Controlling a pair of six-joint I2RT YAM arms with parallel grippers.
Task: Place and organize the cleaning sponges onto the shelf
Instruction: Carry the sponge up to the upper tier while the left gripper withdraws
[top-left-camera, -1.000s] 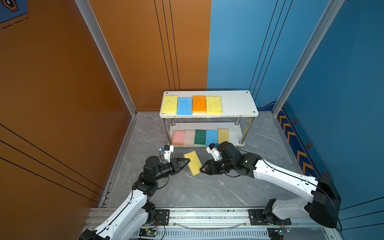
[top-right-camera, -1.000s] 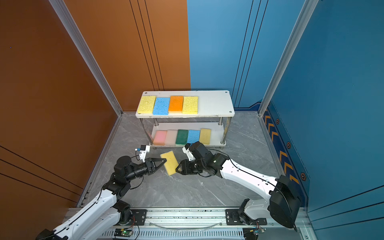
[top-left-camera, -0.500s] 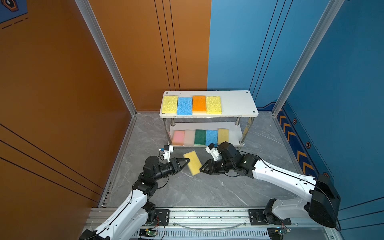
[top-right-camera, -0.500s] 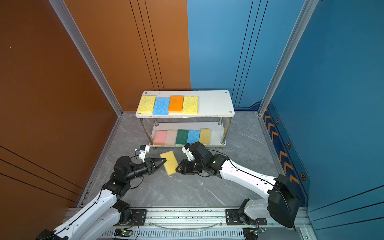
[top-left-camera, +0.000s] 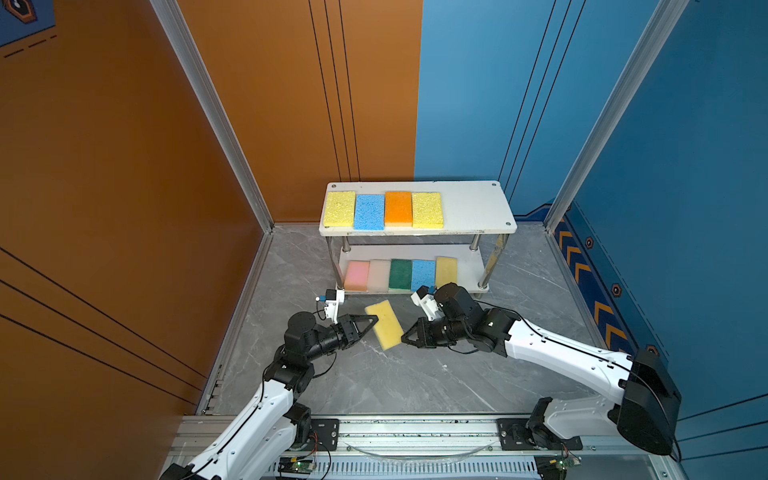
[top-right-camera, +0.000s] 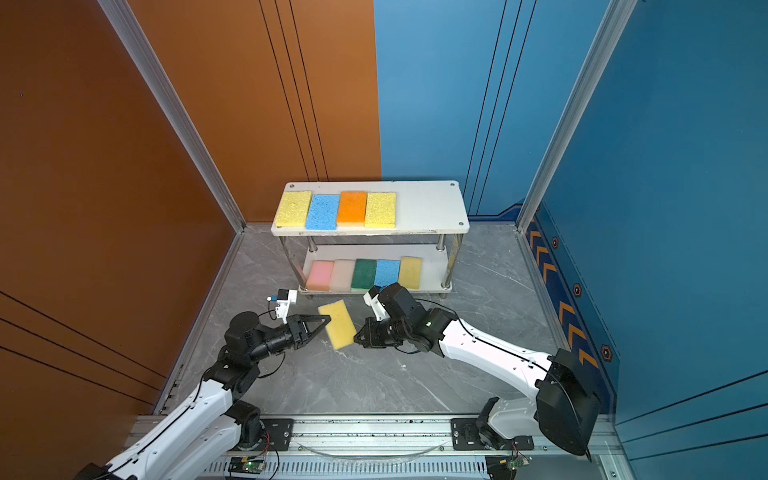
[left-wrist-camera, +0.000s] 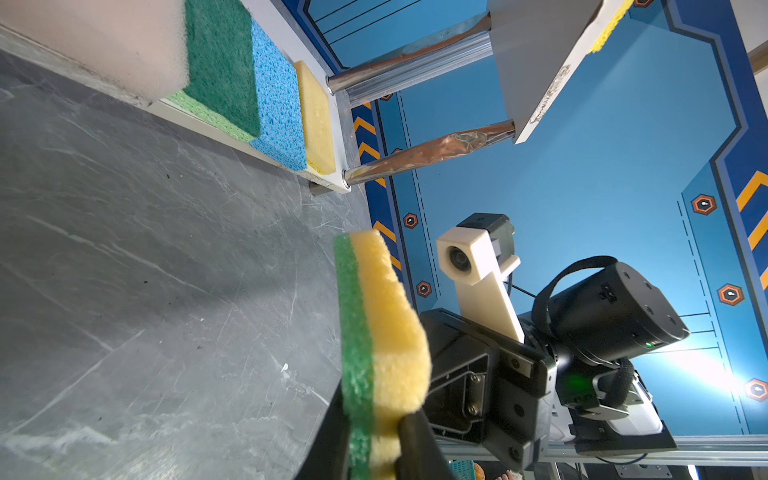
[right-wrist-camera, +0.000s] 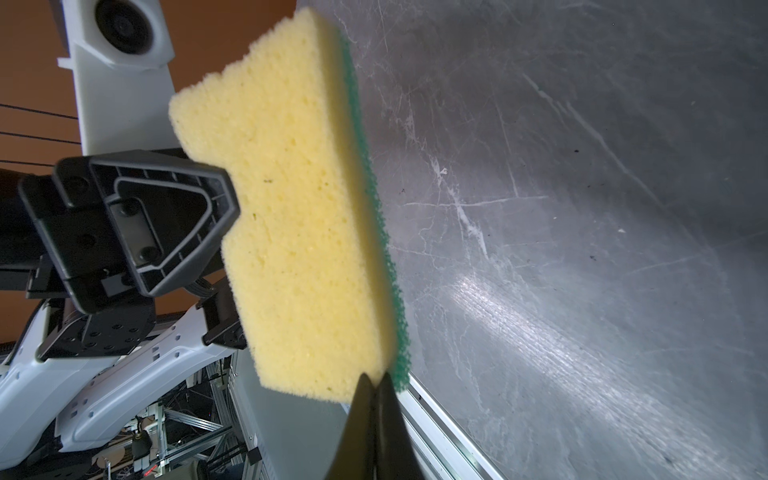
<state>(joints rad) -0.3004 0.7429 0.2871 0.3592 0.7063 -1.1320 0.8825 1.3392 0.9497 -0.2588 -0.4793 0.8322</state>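
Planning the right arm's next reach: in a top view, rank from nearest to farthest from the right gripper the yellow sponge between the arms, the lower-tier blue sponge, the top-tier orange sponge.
From the right gripper:
1. yellow sponge, at its fingertips, between the arms.
2. lower-tier blue sponge, just beyond, low on the shelf.
3. top-tier orange sponge, farthest, higher up.

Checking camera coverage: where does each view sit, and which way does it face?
Both top views: high over the rail, facing down at the shelf; left arm and right arm show.
Left wrist: along the left gripper, past the sponge, toward the right arm.
Right wrist: along the right gripper, toward sponge, left gripper and floor.
Shared: all show the sponge.
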